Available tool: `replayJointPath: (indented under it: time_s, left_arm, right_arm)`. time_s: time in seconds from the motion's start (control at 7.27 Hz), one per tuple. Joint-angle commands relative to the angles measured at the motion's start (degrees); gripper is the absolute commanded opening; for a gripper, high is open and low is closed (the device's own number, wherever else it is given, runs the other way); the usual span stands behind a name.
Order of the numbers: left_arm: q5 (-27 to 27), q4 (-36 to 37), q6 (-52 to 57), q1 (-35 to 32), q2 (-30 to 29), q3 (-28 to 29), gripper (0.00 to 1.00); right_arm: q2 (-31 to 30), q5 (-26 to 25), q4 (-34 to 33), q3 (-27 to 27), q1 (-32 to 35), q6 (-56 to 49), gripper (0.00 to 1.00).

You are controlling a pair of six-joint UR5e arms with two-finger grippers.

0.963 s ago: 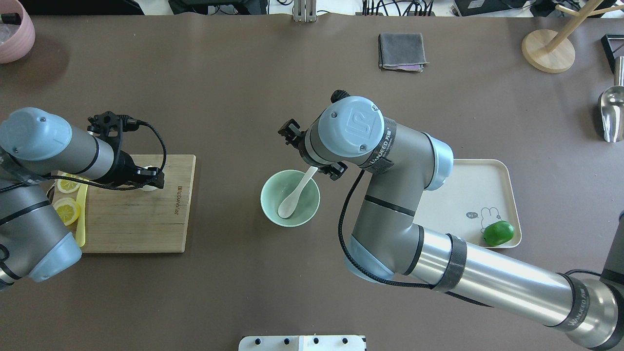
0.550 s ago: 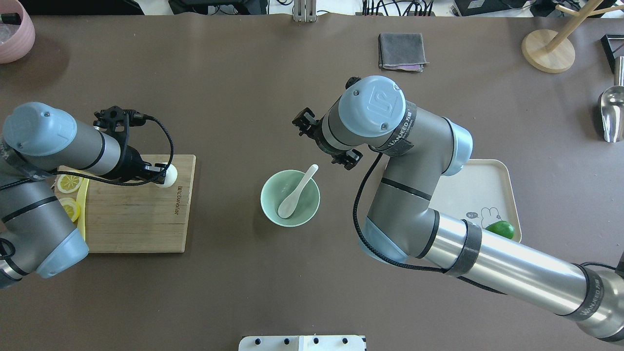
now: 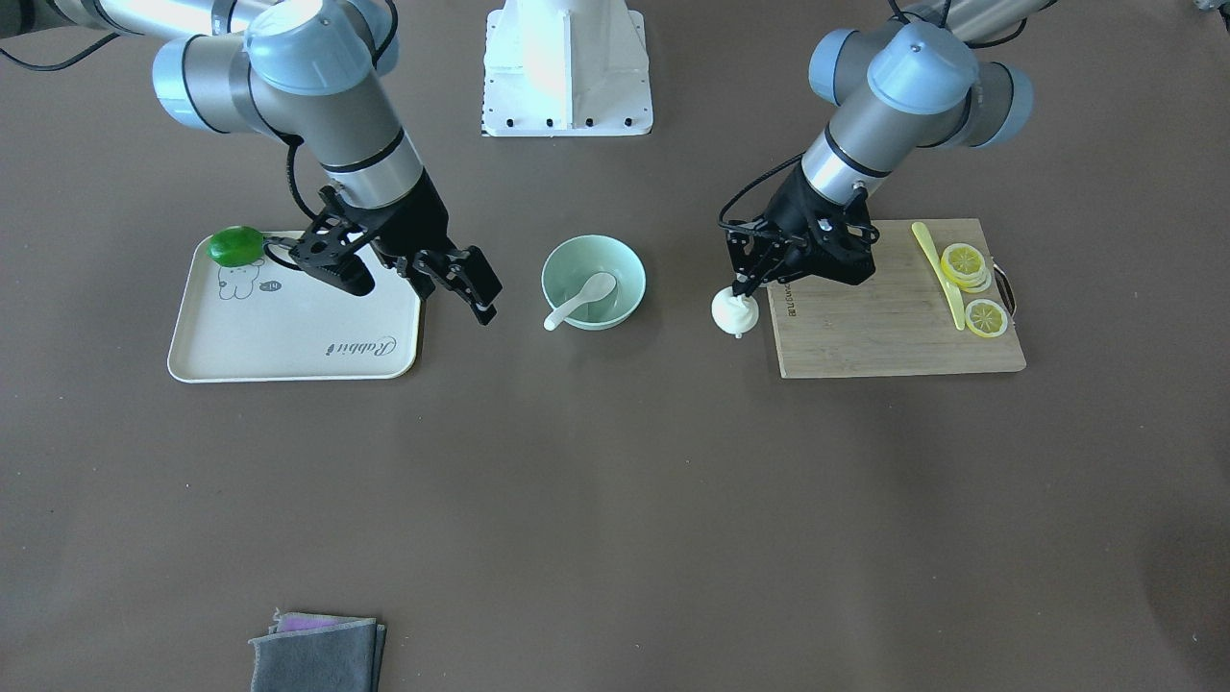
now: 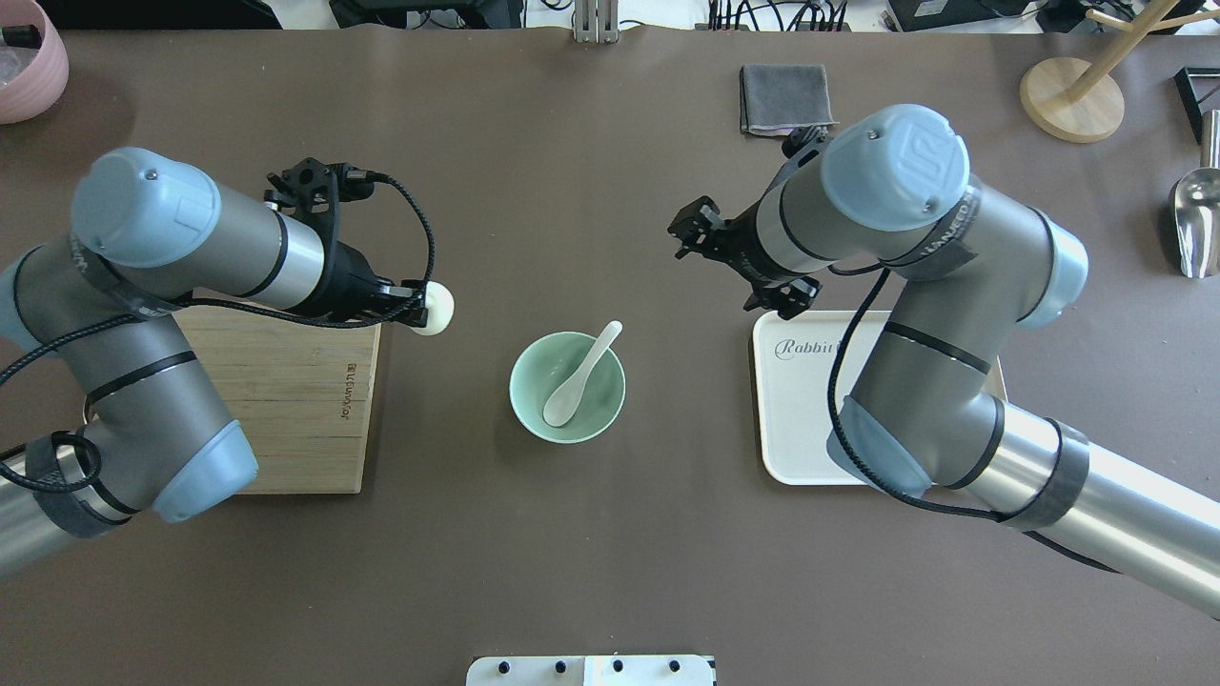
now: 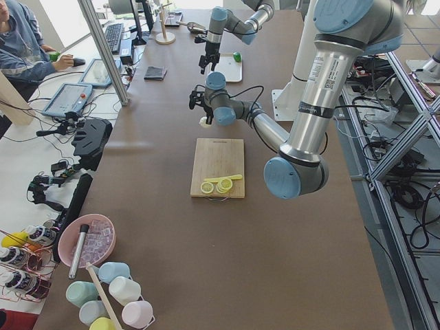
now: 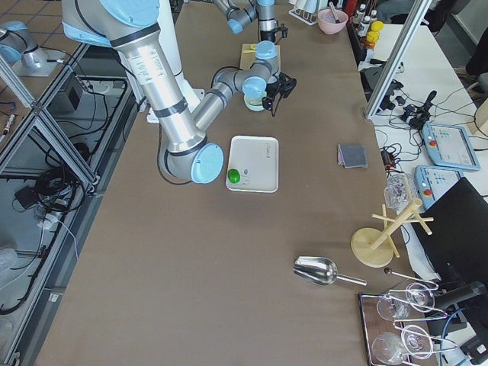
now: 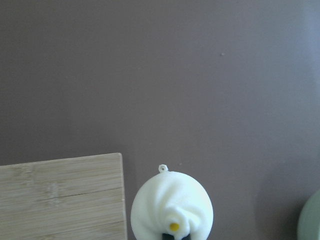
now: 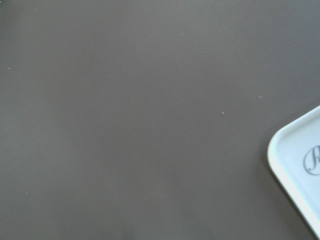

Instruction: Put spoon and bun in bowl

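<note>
The pale mint-green bowl stands mid-table. The white spoon lies in it, its handle resting over the rim. My left gripper is shut on the white pleated bun. It holds the bun above the table just past the cutting board's edge, to the left of the bowl in the overhead view. My right gripper is open and empty. It hangs over the tray's corner, apart from the bowl.
A wooden cutting board holds lemon slices and a yellow-green knife. A cream tray holds a green lime. A grey cloth, pink bowl, wooden stand and metal scoop sit at the table's far side.
My left gripper has lifted the bun off the cutting board and carried it toward the bowl. My right gripper has drawn away from the bowl toward the tray. The spoon stays in the bowl.
</note>
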Motion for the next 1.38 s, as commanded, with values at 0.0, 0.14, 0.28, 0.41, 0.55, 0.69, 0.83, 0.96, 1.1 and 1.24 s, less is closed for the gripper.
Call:
replayJointPath:
  time_s: [0.0,0.14,0.28,0.41,0.55,0.69,0.83,0.96,1.1,1.24]
  left_arm:
    - [3.5,0.0,-7.3,5.8,-6.7,0.3,0.00]
    - [6.2,0.0,-7.3,8.5,-7.8,0.9,0.12]
    - [8.0,0.0,-6.7,8.8,-7.6,0.7,0.97]
    - [7.7,-0.1,-6.4,7.7,-5.7,-0.8,0.98]
    - [5.3,0.0,-2.8,4.3,-2.1,-2.7,0.98]
    - [-0.5,0.0,4.3,-1.3,2.2,-2.8,0.98]
    - [-5.3,0.0,10.8,-7.4,5.7,-2.7,0.98]
    - [-8.5,0.0,16.6,-12.3,9.6,-2.8,0.98]
    - [-9.8,0.0,23.9,-16.7,14.2,-2.7,0.98]
    - [-10.8,0.1,33.6,-20.7,19.8,-2.8,0.98]
  right_arm:
    - [-6.3,5.7,-0.1,2.8,5.9,-7.4,1.00]
    - [-8.5,6.5,0.1,2.8,7.5,-11.5,1.00]
    - [-9.7,7.3,0.2,2.8,9.1,-14.3,1.00]
    - [-10.3,10.1,-0.2,3.5,12.2,-15.3,1.00]
    - [-13.7,11.7,-0.2,5.5,15.0,-18.6,1.00]
    - [-18.4,12.7,-0.2,7.6,17.4,-25.0,1.00]
    - [-22.2,15.0,0.0,7.8,21.0,-31.9,1.00]
    - [-26.6,17.8,0.3,7.8,25.3,-40.5,1.00]
    - [-29.5,21.5,-0.4,7.0,30.5,-51.8,1.00]
    - [-32.2,21.8,-0.3,5.9,34.2,-60.1,1.00]
